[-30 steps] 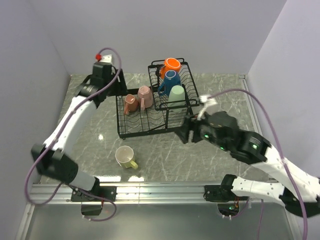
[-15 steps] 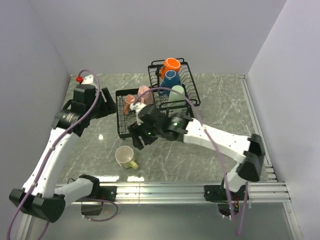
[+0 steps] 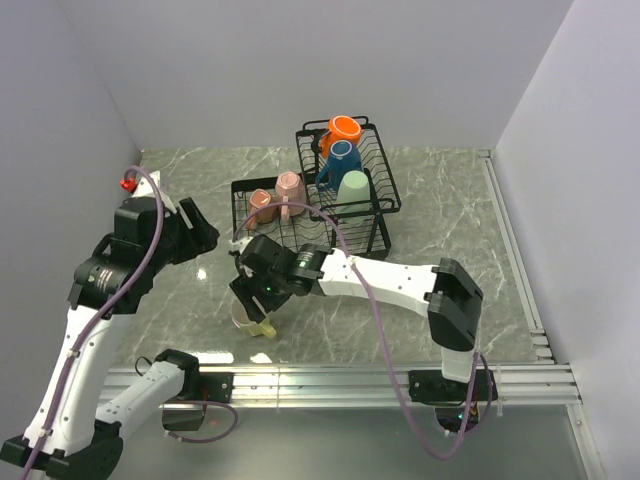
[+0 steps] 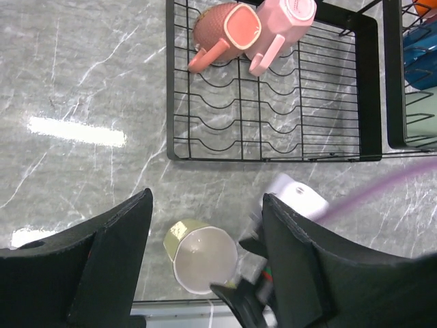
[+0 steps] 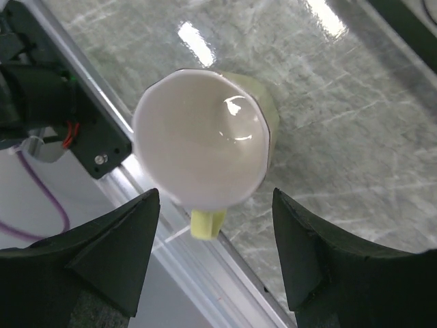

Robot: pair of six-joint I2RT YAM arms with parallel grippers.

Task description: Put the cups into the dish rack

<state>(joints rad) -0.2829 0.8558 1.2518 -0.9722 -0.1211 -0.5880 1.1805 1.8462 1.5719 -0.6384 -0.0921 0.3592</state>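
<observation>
Spread wide and empty, the right gripper (image 3: 247,298) hangs over the small yellow handled mug (image 3: 254,320) in the top view. That mug stands upright on the grey marbled table (image 3: 450,220), apart from the black wire two-tier dish rack (image 3: 300,235) and close to the aluminium rail (image 3: 330,372) at the near edge. An orange mug (image 3: 343,128), a blue mug (image 3: 342,155) and a pale green mug (image 3: 353,188) sit in the raised upper basket (image 3: 378,170), with a salmon mug (image 3: 262,203) and a pink mug (image 3: 290,188) at the far end of the lower tray (image 3: 243,222). The left gripper (image 3: 203,235) hangs left of the rack. Its own wrist view shows its jaws apart with nothing between them, looking down on the yellow mug. The right wrist view puts the mug's pale mouth between the two dark fingers (image 5: 113,253), below them and untouched, with its handle turned toward the near edge. The risk, as I judge it, lies in the descent: a fingertip landing on the rim instead of outside the wall would tip the mug or shove it toward the rail. A squeeze across the smooth round glaze could also let it twist out on the lift.
</observation>
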